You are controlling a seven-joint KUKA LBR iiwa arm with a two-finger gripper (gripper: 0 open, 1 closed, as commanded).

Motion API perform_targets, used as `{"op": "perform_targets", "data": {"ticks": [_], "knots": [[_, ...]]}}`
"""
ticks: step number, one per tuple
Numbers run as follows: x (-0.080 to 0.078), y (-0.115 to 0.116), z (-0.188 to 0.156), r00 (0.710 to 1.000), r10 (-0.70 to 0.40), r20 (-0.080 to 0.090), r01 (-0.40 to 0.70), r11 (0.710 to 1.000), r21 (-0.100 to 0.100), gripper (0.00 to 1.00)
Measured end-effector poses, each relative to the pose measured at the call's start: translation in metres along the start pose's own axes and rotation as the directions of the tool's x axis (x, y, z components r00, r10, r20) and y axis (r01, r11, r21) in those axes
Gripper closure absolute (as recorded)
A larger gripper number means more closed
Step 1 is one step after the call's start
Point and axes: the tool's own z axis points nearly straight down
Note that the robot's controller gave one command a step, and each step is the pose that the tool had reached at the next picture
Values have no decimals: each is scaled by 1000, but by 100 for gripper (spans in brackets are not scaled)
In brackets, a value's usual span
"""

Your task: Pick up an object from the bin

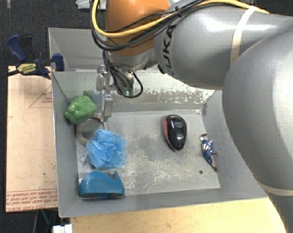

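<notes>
Right now your claw (106,119) hangs upper left of the frame, just right of the green crumpled lump (80,108) by the bin's (62,154) left wall (wide or narrow, you cannot tell).

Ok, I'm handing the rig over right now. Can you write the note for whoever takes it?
Gripper: low in the bin's rear left, right beside the green lumpy toy; I can't tell open or shut, and nothing is visibly held.
Things: light blue bath pouf just in front of the gripper, blue plastic item at the front left, black mouse mid-bin, small blue-and-red figure on the right.
Done: arm is down in the bin.
Left: nothing lifted yet; grasp one thing and raise it out.
</notes>
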Motion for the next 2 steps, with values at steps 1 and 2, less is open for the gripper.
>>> {"op": "perform_targets", "data": {"ticks": [1,2], "knots": [[0,0,0,1000,0,0,0,1000,0,0],[5,7,54,1000,-22,-2,22,1000,0,0]]}}
